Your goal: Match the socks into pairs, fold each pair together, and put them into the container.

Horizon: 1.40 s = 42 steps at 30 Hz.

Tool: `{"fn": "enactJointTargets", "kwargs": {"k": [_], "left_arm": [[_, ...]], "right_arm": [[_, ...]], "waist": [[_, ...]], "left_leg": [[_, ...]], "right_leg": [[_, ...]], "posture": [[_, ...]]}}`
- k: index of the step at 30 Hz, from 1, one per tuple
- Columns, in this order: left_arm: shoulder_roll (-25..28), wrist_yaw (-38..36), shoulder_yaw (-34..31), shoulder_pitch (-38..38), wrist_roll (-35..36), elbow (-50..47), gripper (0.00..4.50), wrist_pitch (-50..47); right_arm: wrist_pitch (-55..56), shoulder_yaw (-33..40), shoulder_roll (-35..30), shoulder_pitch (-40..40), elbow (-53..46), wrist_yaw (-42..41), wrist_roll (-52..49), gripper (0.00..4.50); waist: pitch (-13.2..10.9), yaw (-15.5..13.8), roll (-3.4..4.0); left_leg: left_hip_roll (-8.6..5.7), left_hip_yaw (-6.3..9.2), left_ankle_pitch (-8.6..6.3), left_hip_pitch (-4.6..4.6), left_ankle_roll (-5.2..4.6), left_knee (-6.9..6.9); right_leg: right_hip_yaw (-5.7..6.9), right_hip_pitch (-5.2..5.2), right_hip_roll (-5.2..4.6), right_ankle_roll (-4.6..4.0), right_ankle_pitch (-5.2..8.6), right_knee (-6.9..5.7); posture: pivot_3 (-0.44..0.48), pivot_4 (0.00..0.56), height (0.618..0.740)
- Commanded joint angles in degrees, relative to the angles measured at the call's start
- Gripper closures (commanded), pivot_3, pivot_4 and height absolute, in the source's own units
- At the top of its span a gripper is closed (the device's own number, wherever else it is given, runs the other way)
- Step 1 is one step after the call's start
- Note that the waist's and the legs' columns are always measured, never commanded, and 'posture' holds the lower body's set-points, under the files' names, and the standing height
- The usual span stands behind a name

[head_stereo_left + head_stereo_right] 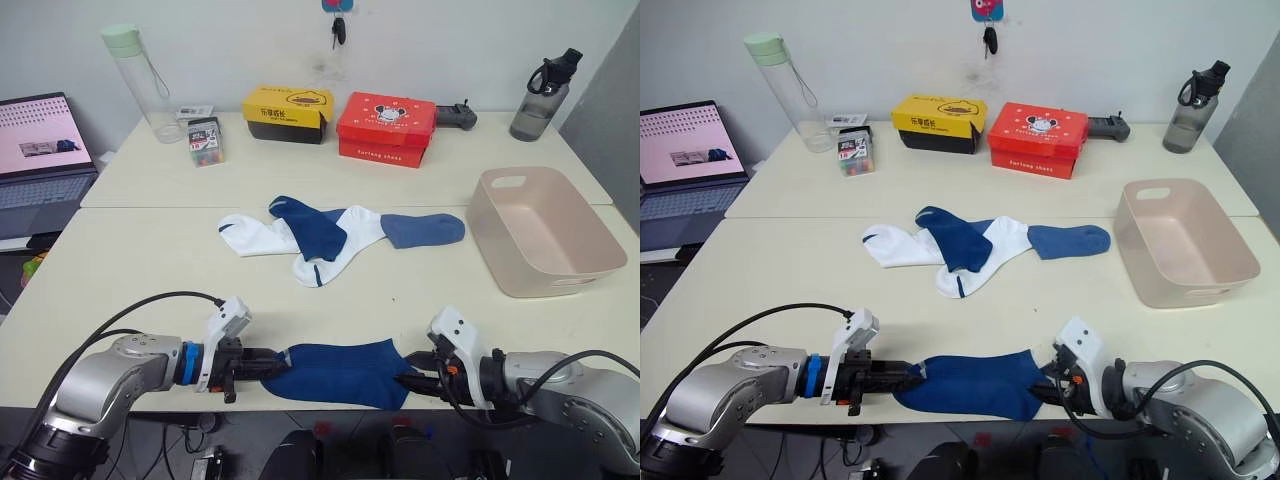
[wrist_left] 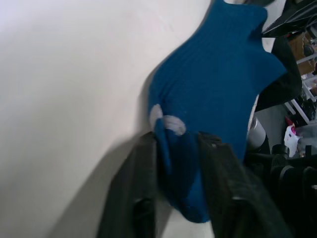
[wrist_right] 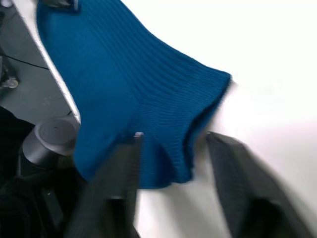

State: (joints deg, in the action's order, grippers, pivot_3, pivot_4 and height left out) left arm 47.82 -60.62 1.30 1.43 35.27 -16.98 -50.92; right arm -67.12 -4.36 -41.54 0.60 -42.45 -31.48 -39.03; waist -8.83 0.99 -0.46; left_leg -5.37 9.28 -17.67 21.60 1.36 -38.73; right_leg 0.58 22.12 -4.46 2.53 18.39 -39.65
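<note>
A dark blue sock (image 1: 335,372) lies flat along the table's front edge. My left gripper (image 1: 272,366) is slightly open at its toe end, and in the left wrist view the fabric lies between the two fingers (image 2: 143,198). My right gripper (image 1: 408,380) is at the cuff end, open, with the cuff's edge (image 3: 198,124) lying between its spread fingers. At mid-table lie two white socks (image 1: 255,235), another dark blue sock (image 1: 312,230) across them and a medium blue sock (image 1: 425,230). The pink-beige container (image 1: 540,283) stands at the right and holds nothing.
Along the back stand a yellow box (image 1: 287,113), a red box (image 1: 388,128), a clear bottle (image 1: 140,85), a dark bottle (image 1: 545,95), a small packet (image 1: 205,140) and a black controller (image 1: 455,115). A laptop (image 1: 40,150) sits far left.
</note>
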Motion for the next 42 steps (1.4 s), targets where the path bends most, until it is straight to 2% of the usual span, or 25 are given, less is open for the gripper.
{"fn": "enactJointTargets", "kwargs": {"k": [1,4,8,13,15,17,21,28,33,39,42], "left_arm": [[0.2,3.0,-3.0,-0.4,-1.2,1.4,2.05,1.1],[0.3,2.7,-5.9,-0.5,0.2,0.8,1.23,1.8],[-0.8,4.0,-12.3,-1.2,0.7,-0.3,0.02,7.0],[-2.6,6.1,-15.4,0.2,0.7,0.2,0.02,10.6],[-3.3,6.7,-16.2,1.2,1.0,0.3,0.02,11.9],[-4.3,6.8,-18.2,2.3,2.1,0.4,0.02,13.7],[-4.3,6.8,-20.0,1.7,2.3,-0.2,0.02,15.2],[-3.4,5.6,-20.5,1.1,2.3,-0.4,0.02,16.5],[-2.4,3.2,-19.3,-0.3,1.6,-0.7,0.02,18.2],[-2.1,2.3,-19.0,-0.9,2.3,-2.1,0.02,17.8],[-2.0,2.5,-18.8,-0.8,2.0,-2.7,0.02,17.6]], "right_arm": [[3.4,2.7,0.2,0.4,-1.7,-0.5,-0.4,0.9],[6.7,3.7,0.4,0.8,-3.4,-1.6,-0.9,0.0],[10.6,3.4,4.0,2.5,-4.5,1.5,0.3,0.0],[12.3,-2.2,8.8,9.3,-3.1,6.1,4.8,0.0],[14.1,-5.7,10.5,13.0,-0.7,8.8,9.6,0.0],[18.1,-10.6,13.0,17.6,4.0,12.4,16.9,0.0],[20.7,-15.8,20.3,23.8,13.0,16.8,23.7,0.0],[35.4,-27.5,22.8,39.6,35.6,14.2,40.5,0.0],[44.3,-29.0,26.6,44.6,50.8,10.8,45.1,0.0],[49.3,-29.4,28.9,45.6,57.4,7.0,48.8,0.0],[52.6,-28.3,31.0,47.0,62.3,9.3,51.0,0.0]], "waist": [[0.0,-0.1,0.0],[0.0,-0.2,-0.01],[0.0,0.0,-0.05],[0.0,0.0,-0.04],[0.0,0.0,-0.05],[0.0,0.1,-0.05],[0.0,0.7,-0.06],[0.0,0.9,-0.05],[0.0,1.0,-0.05],[0.0,1.0,-0.04],[0.0,1.3,-0.04]], "left_leg": [[0.01,0.0,0.0,-0.03,0.0,0.0],[0.02,0.0,0.0,-0.06,0.0,0.01],[0.07,0.0,0.0,-0.04,0.0,0.04],[0.05,0.0,0.0,-0.02,0.01,0.03],[0.05,0.0,0.0,-0.02,0.01,0.04],[0.04,-0.01,0.0,0.01,0.02,0.03],[0.05,-0.02,0.01,0.01,0.04,0.04],[0.02,-0.05,0.01,0.03,0.05,0.01],[0.03,-0.05,0.01,0.03,0.05,0.04],[0.03,-0.05,0.01,0.06,0.05,0.02],[0.04,-0.05,0.01,0.05,0.05,0.02]], "right_leg": [[0.01,-0.03,0.0,0.0,0.0,0.0],[0.0,-0.04,0.02,0.0,0.0,-0.01],[0.0,0.02,0.05,0.0,0.0,0.0],[0.0,0.04,0.04,0.0,0.0,0.02],[0.0,0.05,0.04,0.0,0.0,0.01],[0.0,0.09,0.04,0.0,0.0,0.02],[-0.01,0.14,0.05,-0.01,0.0,-0.03],[-0.03,0.21,0.05,-0.02,-0.01,-0.08],[-0.02,0.21,0.06,-0.02,-0.01,-0.04],[-0.03,0.24,0.07,-0.02,-0.01,-0.07],[-0.05,0.25,0.08,-0.02,-0.01,-0.11]], "posture": [[0.0,0.15,0.726],[0.0,0.15,0.726],[0.0,0.15,0.726],[0.0,0.15,0.726],[0.0,0.15,0.726],[0.0,0.15,0.726],[0.0,0.15,0.726],[0.0,0.15,0.726],[0.0,0.15,0.726],[0.0,0.15,0.726],[0.0,0.15,0.726]]}}
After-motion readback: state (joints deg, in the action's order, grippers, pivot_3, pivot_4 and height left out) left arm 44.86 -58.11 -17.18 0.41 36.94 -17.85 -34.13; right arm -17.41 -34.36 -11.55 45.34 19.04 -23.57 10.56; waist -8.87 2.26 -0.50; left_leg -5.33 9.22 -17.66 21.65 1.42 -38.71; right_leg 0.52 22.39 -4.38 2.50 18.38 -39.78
